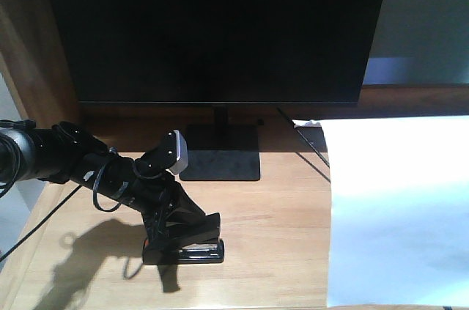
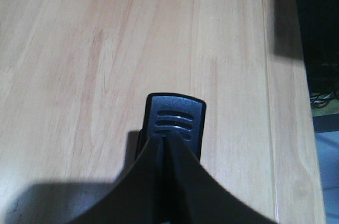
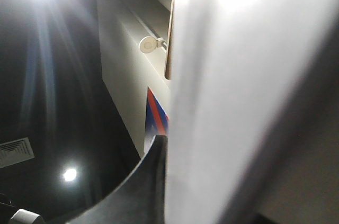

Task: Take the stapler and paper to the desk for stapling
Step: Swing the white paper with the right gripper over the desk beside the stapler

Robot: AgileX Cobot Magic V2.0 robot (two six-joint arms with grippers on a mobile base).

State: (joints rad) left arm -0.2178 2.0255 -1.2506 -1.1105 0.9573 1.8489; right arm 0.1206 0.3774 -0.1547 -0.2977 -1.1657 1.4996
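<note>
The black stapler (image 1: 189, 250) rests on the light wood desk (image 1: 278, 237), left of centre, with an orange patch at its rear. My left gripper (image 1: 179, 226) reaches in from the left and is shut on it. In the left wrist view the stapler's ribbed front end (image 2: 176, 118) pokes out past the closed fingertips (image 2: 153, 166) over the desk (image 2: 79, 49). The white paper (image 1: 399, 211) covers the right side of the front view. My right gripper (image 3: 212, 187) is shut on the paper (image 3: 238, 75), with one dark finger (image 3: 151, 181) pressed against the sheet and the other hidden behind it.
A large black monitor (image 1: 220, 24) stands at the back, its flat base (image 1: 221, 152) just behind the stapler. A thin cable (image 1: 311, 145) runs by the paper's corner. A brown side panel (image 1: 29, 39) bounds the left. The desk's edge (image 2: 312, 181) is close at the front.
</note>
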